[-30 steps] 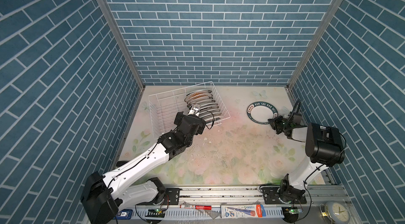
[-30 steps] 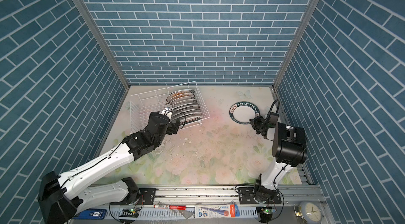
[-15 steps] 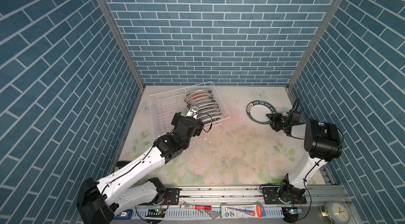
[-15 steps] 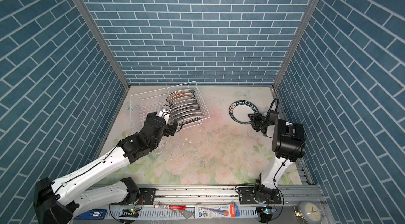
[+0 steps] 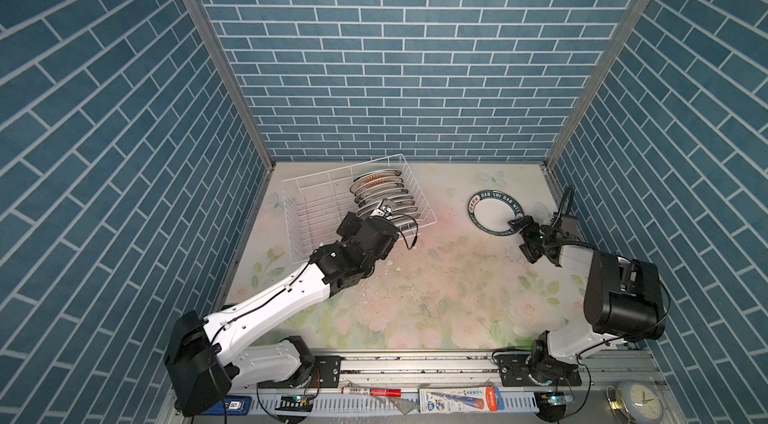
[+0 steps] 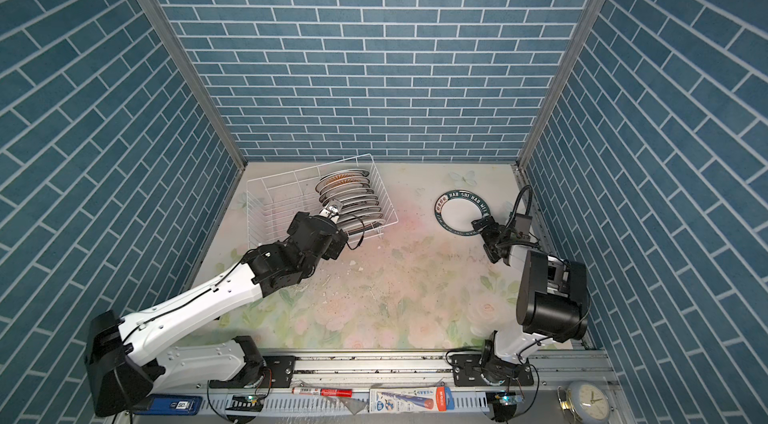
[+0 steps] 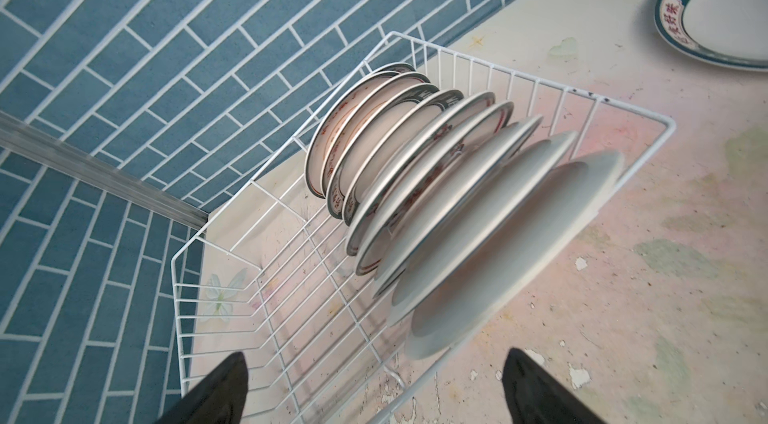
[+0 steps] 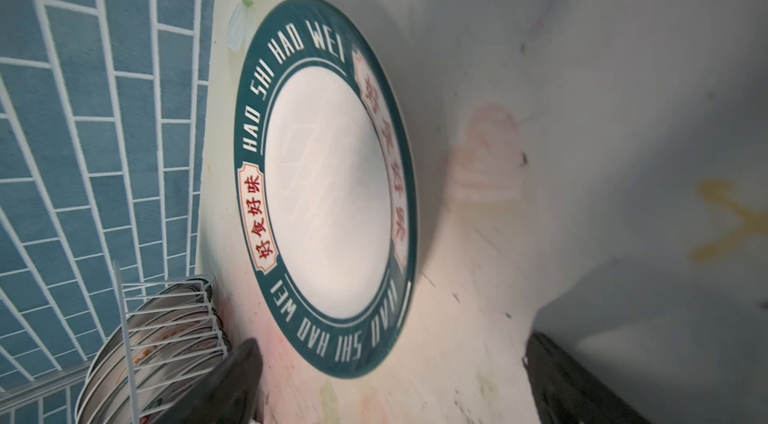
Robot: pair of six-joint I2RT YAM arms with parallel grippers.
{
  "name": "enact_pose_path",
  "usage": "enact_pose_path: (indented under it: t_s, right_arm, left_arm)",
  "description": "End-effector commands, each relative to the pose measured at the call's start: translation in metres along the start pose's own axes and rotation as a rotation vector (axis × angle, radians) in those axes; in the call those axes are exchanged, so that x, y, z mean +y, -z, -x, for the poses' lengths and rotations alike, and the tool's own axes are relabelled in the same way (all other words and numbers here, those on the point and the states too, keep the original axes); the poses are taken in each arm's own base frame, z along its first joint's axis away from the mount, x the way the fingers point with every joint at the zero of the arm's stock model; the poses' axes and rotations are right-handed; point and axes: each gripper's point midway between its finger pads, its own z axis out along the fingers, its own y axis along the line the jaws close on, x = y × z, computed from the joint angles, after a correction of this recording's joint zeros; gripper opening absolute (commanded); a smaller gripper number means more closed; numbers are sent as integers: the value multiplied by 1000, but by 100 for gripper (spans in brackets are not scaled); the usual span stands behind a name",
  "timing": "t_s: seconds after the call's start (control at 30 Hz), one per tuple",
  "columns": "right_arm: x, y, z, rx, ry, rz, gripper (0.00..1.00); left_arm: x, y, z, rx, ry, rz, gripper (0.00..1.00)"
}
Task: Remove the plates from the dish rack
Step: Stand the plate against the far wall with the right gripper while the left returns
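Observation:
The white wire dish rack (image 5: 316, 210) (image 6: 278, 210) (image 7: 257, 276) stands at the back left. Several plates (image 5: 382, 197) (image 6: 351, 197) (image 7: 436, 193) stand on edge in a row at its right end. My left gripper (image 5: 385, 210) (image 7: 376, 353) hangs open just above the nearest white-backed plate (image 7: 498, 256) and holds nothing. One green-rimmed plate (image 5: 494, 212) (image 6: 461, 212) (image 8: 328, 193) lies flat on the table at the back right. My right gripper (image 5: 524, 240) (image 6: 487, 238) (image 8: 392, 341) is open at this plate's near edge, apart from it.
Blue brick walls close in the floral tabletop (image 5: 415, 297) on three sides. The right arm's black body (image 5: 619, 297) stands near the right wall. Along the front rail lie a red marker (image 5: 370, 392), a pen pack (image 5: 457, 395) and a small clock (image 5: 638, 401).
My right gripper has gone from shut on the green-rimmed plate's rim to open, and the plate now lies free on the table. My left gripper has shifted slightly along the row of plates.

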Motion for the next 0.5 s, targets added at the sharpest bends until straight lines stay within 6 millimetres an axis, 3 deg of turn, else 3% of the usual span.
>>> enact_pose_path:
  t_s: [0.0, 0.27, 0.47]
  right_arm:
    - [-13, 11, -9, 3, 41, -56, 99]
    - [-11, 20, -19, 19, 61, -30, 99]
    - [-8, 19, -22, 36, 65, -13, 99]
  left_arm:
    - [-9, 2, -4, 39, -69, 33, 94]
    - [-39, -7, 0, 86, -205, 78, 82]
    - [-50, -18, 2, 111, -243, 99, 73]
